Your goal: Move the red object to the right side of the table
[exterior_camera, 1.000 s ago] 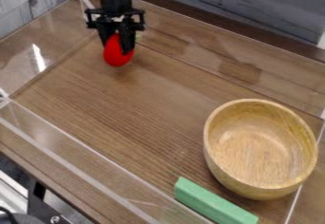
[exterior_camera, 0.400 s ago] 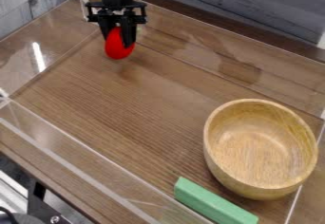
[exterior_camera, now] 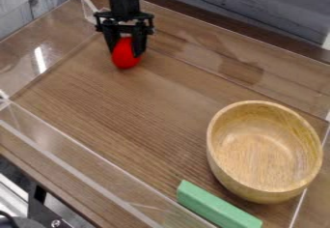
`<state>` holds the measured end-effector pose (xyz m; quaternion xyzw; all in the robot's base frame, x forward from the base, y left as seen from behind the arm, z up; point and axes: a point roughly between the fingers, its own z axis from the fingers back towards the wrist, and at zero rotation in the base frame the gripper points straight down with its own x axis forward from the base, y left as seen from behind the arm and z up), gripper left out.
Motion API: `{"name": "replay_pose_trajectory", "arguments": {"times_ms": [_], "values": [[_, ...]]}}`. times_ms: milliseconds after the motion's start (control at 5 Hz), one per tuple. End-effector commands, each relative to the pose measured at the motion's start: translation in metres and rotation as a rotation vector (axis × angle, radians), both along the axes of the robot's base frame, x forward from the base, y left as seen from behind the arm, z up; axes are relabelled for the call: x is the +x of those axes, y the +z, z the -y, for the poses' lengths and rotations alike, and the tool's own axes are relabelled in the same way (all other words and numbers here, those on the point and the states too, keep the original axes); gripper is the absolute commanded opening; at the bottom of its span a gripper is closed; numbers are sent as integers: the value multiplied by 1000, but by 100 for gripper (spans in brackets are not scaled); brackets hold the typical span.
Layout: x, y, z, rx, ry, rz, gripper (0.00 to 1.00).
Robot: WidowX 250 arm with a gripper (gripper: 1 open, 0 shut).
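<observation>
- Gripper (exterior_camera: 123, 44) pointing down, jaws holding the red object (exterior_camera: 123, 55).
- Red object in the jaws, far diagonally from wooden bowl (exterior_camera: 264, 151); green block (exterior_camera: 217, 208) just beside bowl.

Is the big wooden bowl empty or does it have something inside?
Empty. The round wooden bowl shows only its bare wood bottom; the small red toy fruit is held far away in the black pincer.

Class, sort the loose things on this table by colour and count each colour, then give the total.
Red: 1, the red object
Green: 1, the flat block
Wood-coloured: 1, the bowl
Total: 3
</observation>
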<state>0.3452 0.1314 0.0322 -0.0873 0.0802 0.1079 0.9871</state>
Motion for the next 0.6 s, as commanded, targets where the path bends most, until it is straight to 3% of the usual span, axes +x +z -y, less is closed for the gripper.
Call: {"name": "replay_pose_trajectory", "arguments": {"times_ms": [0,200,400], "values": [[3,22,10,28,9,61,0],[7,25,11,30,42,63,0],[5,42,17,32,-2,94,0]]}}
